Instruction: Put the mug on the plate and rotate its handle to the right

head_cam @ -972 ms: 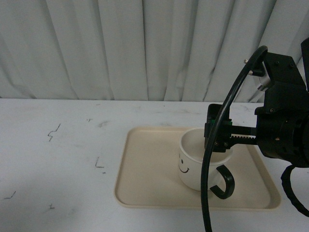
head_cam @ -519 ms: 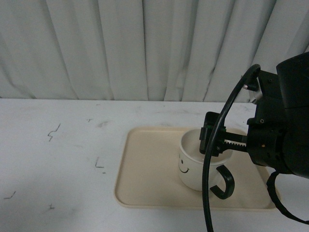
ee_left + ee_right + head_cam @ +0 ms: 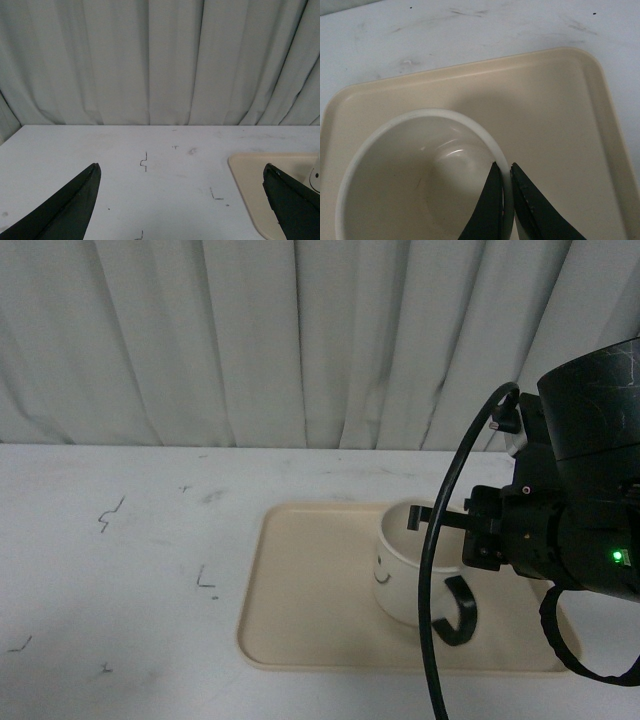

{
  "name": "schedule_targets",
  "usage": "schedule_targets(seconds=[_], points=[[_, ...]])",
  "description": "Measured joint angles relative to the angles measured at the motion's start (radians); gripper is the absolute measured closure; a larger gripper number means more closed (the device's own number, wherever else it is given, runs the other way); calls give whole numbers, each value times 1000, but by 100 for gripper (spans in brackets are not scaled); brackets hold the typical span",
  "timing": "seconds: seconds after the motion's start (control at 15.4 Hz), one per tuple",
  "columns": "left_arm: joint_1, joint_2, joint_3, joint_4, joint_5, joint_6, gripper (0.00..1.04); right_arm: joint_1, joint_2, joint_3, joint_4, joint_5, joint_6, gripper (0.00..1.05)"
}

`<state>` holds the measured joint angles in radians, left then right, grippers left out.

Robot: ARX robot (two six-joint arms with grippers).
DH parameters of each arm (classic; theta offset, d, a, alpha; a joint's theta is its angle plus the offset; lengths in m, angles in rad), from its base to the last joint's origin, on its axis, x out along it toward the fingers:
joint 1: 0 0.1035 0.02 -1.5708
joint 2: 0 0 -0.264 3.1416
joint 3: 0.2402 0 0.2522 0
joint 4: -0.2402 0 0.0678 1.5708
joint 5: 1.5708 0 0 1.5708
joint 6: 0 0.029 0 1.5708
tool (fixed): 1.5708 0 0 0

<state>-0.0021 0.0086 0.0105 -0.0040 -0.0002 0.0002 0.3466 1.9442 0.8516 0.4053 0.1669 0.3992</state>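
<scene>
Mug (image 3: 403, 575): upright on the plate (image 3: 300, 585), right of its middle, mouth open upward; seen from above in the right wrist view (image 3: 405, 170), inside bare and pale; only a sliver at the picture edge in the left wrist view (image 3: 316, 176).
Handle (image 3: 459, 611): dark glossy loop on the mug's near right side, turned toward the camera and to the right in the front view.
Smiley face (image 3: 381, 573): black print on the mug's left flank, only partly seen from the front.
Plate: flat on the worktop (image 3: 130, 560), right of centre, long side across the front view; low rim and rounded corners clear in the right wrist view (image 3: 560, 110); one corner in the left wrist view (image 3: 255, 175).
Right tool (image 3: 506, 197): narrow, pinched on the mug's rim wall, one finger inside the mug, the other outside, the rim between them.
Left tool (image 3: 181, 169): wide apart, holding nothing, above bare worktop, well apart from the mug.
Cable (image 3: 432, 570): black, arching from the right arm down in front of the mug.
Worktop: white, scuffed, with a few small dark pen marks (image 3: 110, 512) on the left.
Curtain (image 3: 250, 340): pale grey folds behind the worktop.
</scene>
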Motion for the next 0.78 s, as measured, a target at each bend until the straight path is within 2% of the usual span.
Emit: schedule_targets(seconds=[0.19,0.26,0.39,0.52,0.65,0.78], points=[[0,0,0,0,0,0,7,-5,-35,4,-48,-18,-58,101],[0,0,0,0,0,0,7,-16,-44,14,-80,-44,-101,101],[0,0,0,0,0,0,7,-27,-56,9,-35,-84,-241,101],[0,0,0,0,0,0,7,-26,-98,-32,14,-74,-455,101],[0,0,0,0,0,0,7,-24,-153,-50,39,-108,-703,101],[0,0,0,0,0,0,7,-26,-214,-51,-92,-258,-926,101]])
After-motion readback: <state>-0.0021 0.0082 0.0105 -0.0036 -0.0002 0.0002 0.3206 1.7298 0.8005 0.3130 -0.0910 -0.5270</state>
